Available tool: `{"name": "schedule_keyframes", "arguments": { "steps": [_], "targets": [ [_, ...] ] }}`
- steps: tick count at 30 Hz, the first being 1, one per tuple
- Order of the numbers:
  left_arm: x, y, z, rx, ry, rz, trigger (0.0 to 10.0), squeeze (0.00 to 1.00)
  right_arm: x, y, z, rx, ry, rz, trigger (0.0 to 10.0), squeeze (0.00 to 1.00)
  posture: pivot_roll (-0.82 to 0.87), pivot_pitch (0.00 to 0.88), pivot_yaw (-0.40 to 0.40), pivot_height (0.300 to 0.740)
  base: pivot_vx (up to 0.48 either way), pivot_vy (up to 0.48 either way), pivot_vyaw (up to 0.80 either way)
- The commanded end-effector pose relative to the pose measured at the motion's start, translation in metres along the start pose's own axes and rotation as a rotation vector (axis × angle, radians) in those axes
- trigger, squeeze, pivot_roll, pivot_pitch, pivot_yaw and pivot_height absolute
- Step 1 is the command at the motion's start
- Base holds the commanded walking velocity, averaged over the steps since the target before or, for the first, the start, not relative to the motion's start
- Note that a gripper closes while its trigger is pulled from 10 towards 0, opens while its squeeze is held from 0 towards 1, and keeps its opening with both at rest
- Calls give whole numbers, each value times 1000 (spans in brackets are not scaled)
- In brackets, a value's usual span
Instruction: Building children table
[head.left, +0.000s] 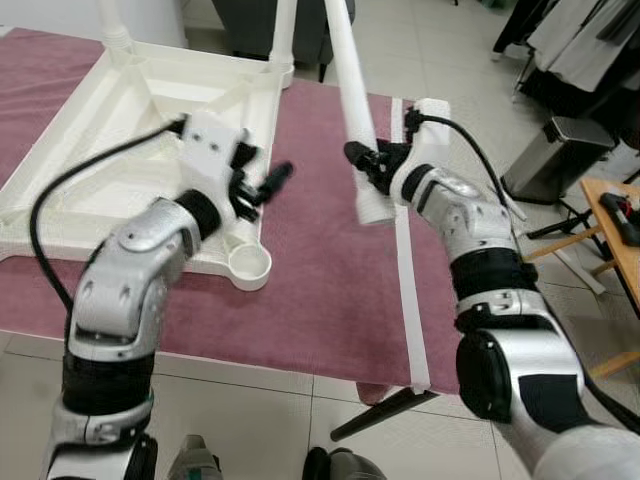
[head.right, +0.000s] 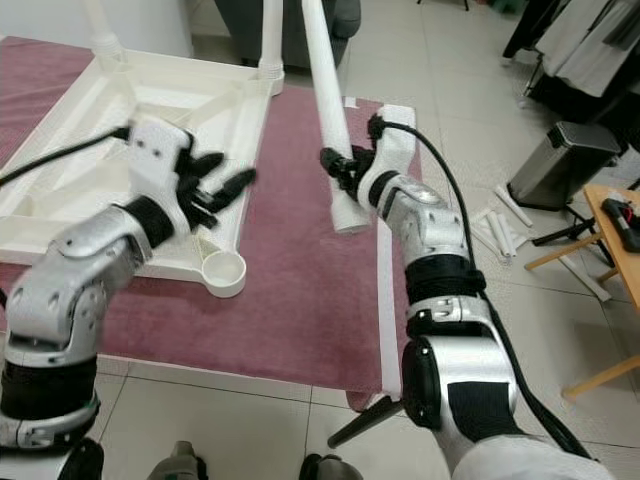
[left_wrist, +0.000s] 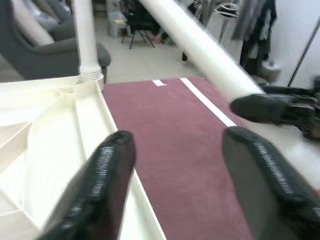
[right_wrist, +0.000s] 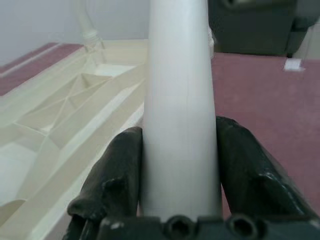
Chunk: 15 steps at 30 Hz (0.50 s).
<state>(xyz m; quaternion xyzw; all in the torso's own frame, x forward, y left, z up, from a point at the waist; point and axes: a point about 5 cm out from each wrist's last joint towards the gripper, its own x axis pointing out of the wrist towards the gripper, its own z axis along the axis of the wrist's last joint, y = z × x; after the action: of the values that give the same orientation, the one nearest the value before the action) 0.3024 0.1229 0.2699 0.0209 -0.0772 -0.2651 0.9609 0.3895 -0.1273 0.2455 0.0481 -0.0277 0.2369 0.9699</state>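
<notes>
Lying upside down on a dark red cloth-covered surface (head.left: 320, 270), the cream plastic children's tabletop (head.left: 110, 170) carries two fitted legs at its far corners and an empty round socket (head.left: 249, 264) at its near right corner. The right gripper (head.left: 362, 160) clamps a loose white tapered table leg (head.left: 355, 105) near its lower end, tilted, beside the tabletop. The left gripper (head.left: 262, 185) hovers over the tabletop's right edge, fingers (left_wrist: 100, 185) spread apart. A grey pedal bin (head.left: 555, 155) stands on the tiled floor.
</notes>
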Motion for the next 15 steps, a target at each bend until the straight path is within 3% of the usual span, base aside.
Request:
{"name": "schedule_keyframes", "arguments": {
  "steps": [1,2,4,5,6,7,9,11,13,15],
  "targets": [
    [6,10,1,-83,3,40,10000,1000,-7,15,8,-47,-119,56,10000,0,166,38,-60,740,0,0,0],
    [11,14,5,-139,-10,48,10000,188,-12,25,4,-54,-164,80,10000,0,166,37,-57,740,0,0,0],
    [14,17,7,-172,-17,50,10000,188,-15,31,2,-56,-187,93,10000,0,166,37,-57,740,0,0,0],
    [19,16,10,-237,-29,21,10000,0,-18,40,-1,-70,-204,116,10000,0,166,33,-53,740,0,0,0],
    [19,16,10,-237,-29,21,10000,0,-18,40,-1,-70,-204,116,10000,0,166,33,-53,740,0,0,0],
    [23,13,12,-308,-42,-26,10000,0,-20,47,-4,-79,-216,139,10000,0,167,31,-53,740,0,0,0],
    [28,10,16,-358,-61,-75,10000,0,-21,53,-7,-85,-218,165,10000,0,169,31,-53,740,0,0,0],
    [28,10,16,-358,-61,-75,10000,0,-21,53,-7,-85,-218,165,10000,0,169,31,-53,740,0,0,0],
    [35,6,26,-439,-98,-158,10000,0,-25,64,-13,-95,-205,206,10000,0,168,28,-49,740,0,0,0],
    [37,5,31,-467,-116,-200,10000,0,-26,68,-15,-102,-198,224,10000,0,169,26,-48,740,0,0,0]
  ]
}}
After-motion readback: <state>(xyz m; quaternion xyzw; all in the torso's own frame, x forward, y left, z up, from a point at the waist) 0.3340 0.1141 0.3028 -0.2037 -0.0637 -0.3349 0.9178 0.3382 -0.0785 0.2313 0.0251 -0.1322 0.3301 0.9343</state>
